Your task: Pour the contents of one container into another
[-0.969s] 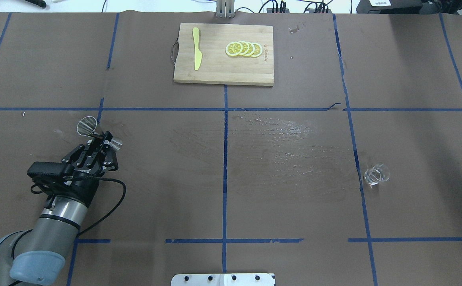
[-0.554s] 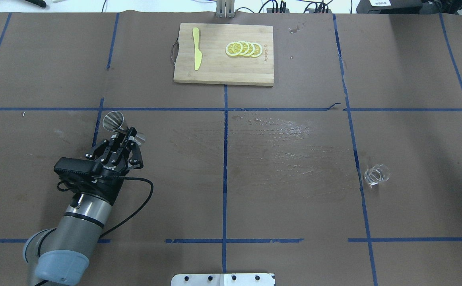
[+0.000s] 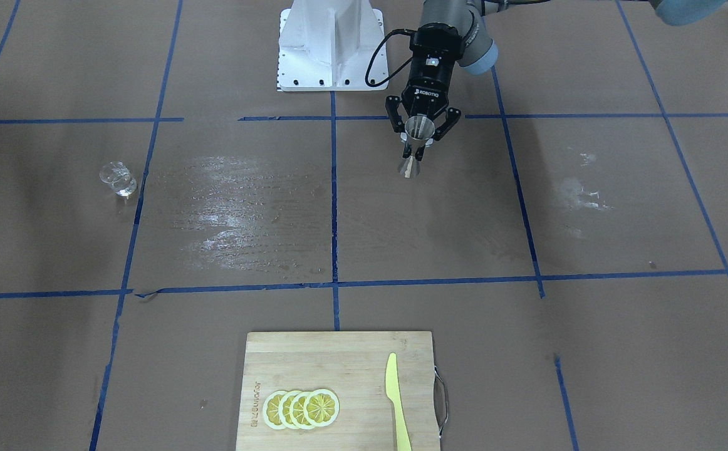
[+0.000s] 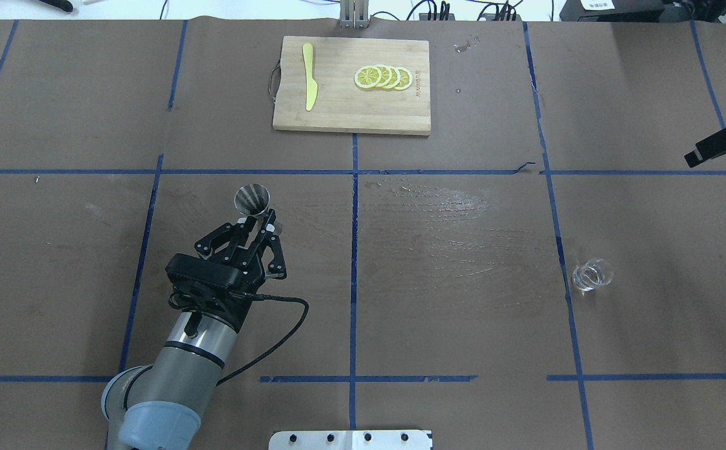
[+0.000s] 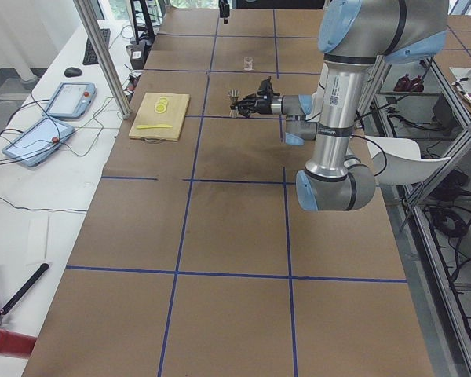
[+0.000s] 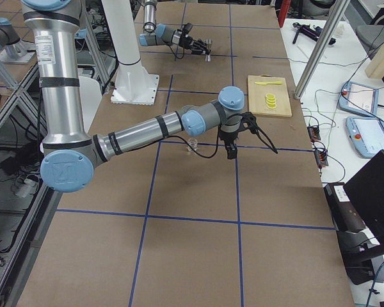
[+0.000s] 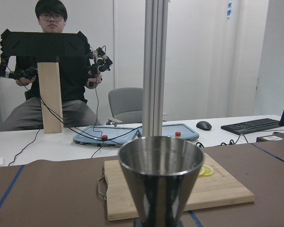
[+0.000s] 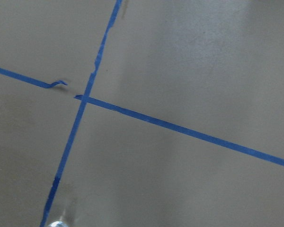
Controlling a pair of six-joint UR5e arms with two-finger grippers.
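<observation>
Early stage. Your left gripper (image 4: 263,224) is clamped on the jigger (image 4: 252,199) at its waist, mouth up, about 9 o'clock of table (image 4: 463,325) centre in the overhead view. Glass cup (image 4: 591,275) stands alone near 3 o'clock, well apart. Right gripper (image 4: 722,140) hangs at the cup's 2 o'clock; it's wide open. Cup pickup and pour not yet done.

Overhead: behind robot, high, looking forward and down; board (image 4: 338,109) upper centre.
Front-facing: opposite side, steeply down; base (image 3: 332,44) at top, same board at bottom centre.
Left, right exterior: table ends, high and far, looking lengthwise.
Left wrist: close behind jigger (image 7: 161,184), level, facing the board.
Right wrist: near, looking down on tape (image 8: 180,128).
</observation>
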